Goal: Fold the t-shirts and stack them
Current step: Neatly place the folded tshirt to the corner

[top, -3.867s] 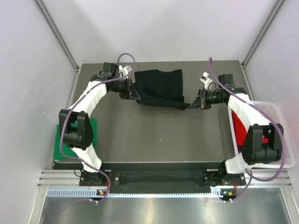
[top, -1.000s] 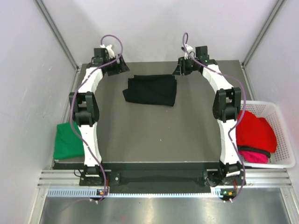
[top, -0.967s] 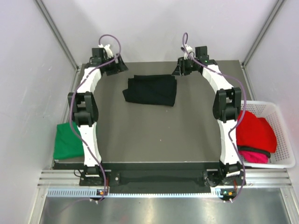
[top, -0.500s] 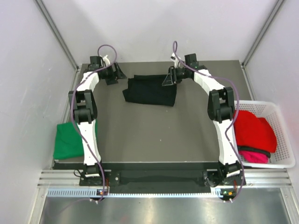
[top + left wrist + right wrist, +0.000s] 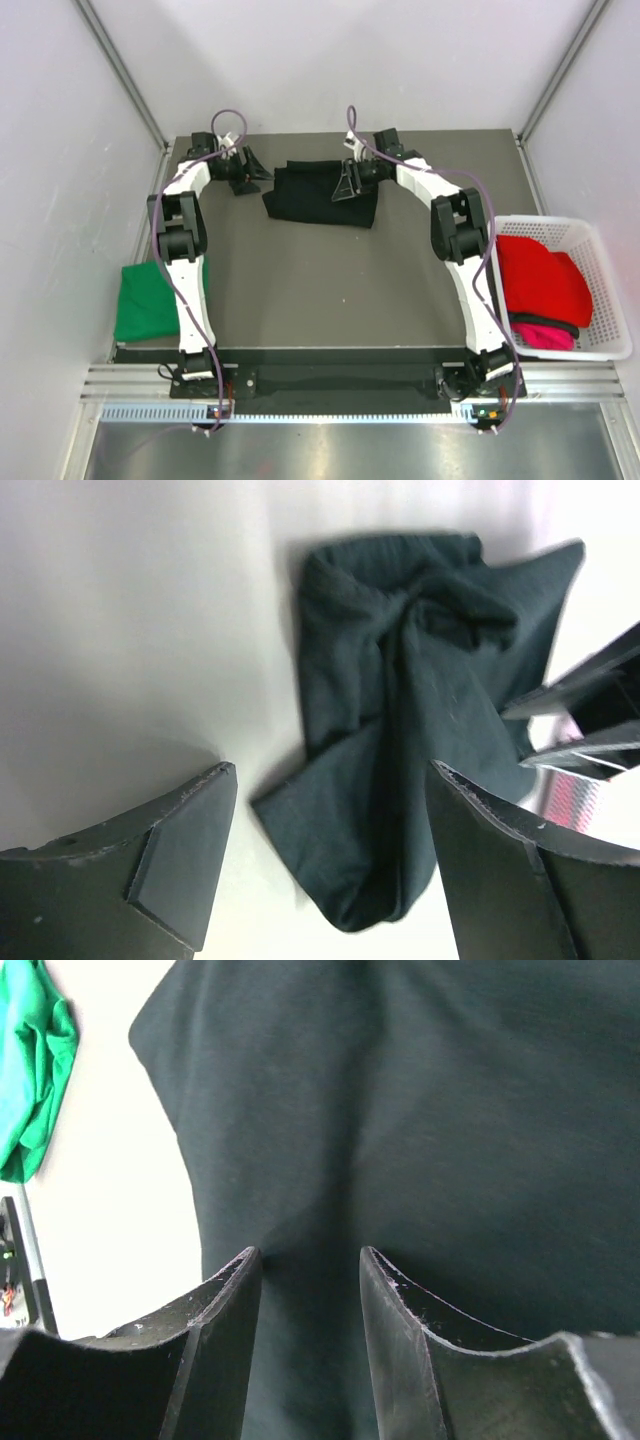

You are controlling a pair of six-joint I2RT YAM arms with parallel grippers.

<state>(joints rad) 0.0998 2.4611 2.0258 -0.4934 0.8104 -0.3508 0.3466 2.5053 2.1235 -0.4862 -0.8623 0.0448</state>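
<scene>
Left gripper (image 5: 243, 170): wide apart, empty, just beside black shirt (image 5: 320, 200) at far middle of worktop (image 5: 330, 290). Right gripper (image 5: 345, 185): partly apart over its right part, nothing seen clamped. Could pinch one layer only and drag the fold open. Counted: two grippers; five shirts, namely green (image 5: 145, 300), two black, red (image 5: 540, 280), pink (image 5: 545, 335); one basket (image 5: 560, 221).

This was a robotics lab cell, not a home or shop. Plain white panels (image 5: 330, 60) closed in a dark grey table (image 5: 330, 290) on three sides, held by bare aluminium struts (image 5: 126, 80). The left arm (image 5: 190, 300) and right arm (image 5: 478, 300), white and black with loose purple cables (image 5: 229, 111), were bolted to a slotted metal rail (image 5: 120, 380) at the near edge.
</scene>
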